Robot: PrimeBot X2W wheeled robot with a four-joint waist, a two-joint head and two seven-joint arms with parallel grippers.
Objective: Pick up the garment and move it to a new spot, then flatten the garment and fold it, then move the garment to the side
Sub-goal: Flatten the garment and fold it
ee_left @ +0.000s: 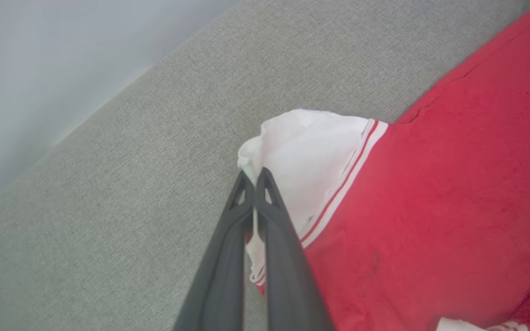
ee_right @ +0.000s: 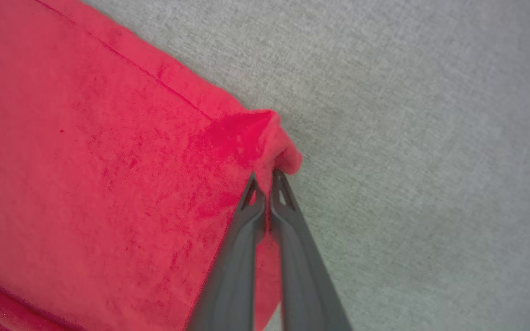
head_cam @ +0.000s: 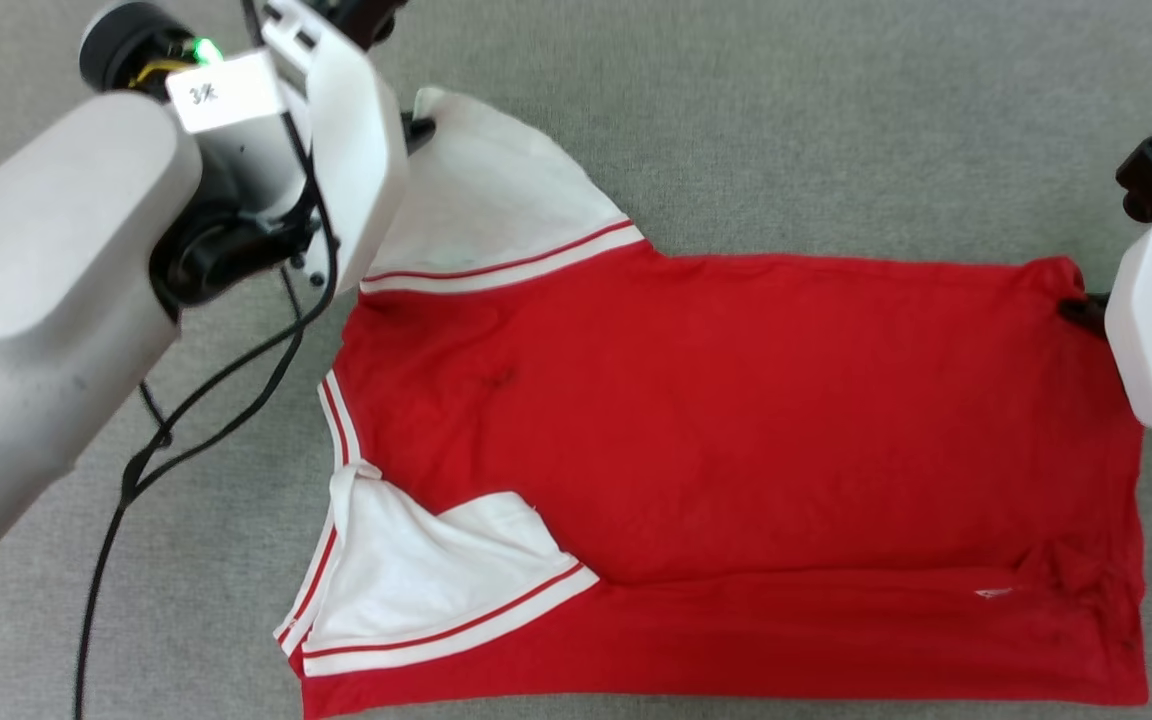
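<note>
Head view: we see the thin red T-shirt with white short sleeves and striped trim [head_cam: 736, 420] spread on the grey woven fabric surface [head_cam: 836, 130], collar to the left and hem to the right. The left gripper [head_cam: 419, 128] is at the far sleeve and the right gripper [head_cam: 1079, 308] at the far hem corner. Left wrist view: we find the two dark fingers [ee_left: 276, 230] pressed together on the white sleeve's edge. Right wrist view: we see the jaws pinching the raised red hem corner.
</note>
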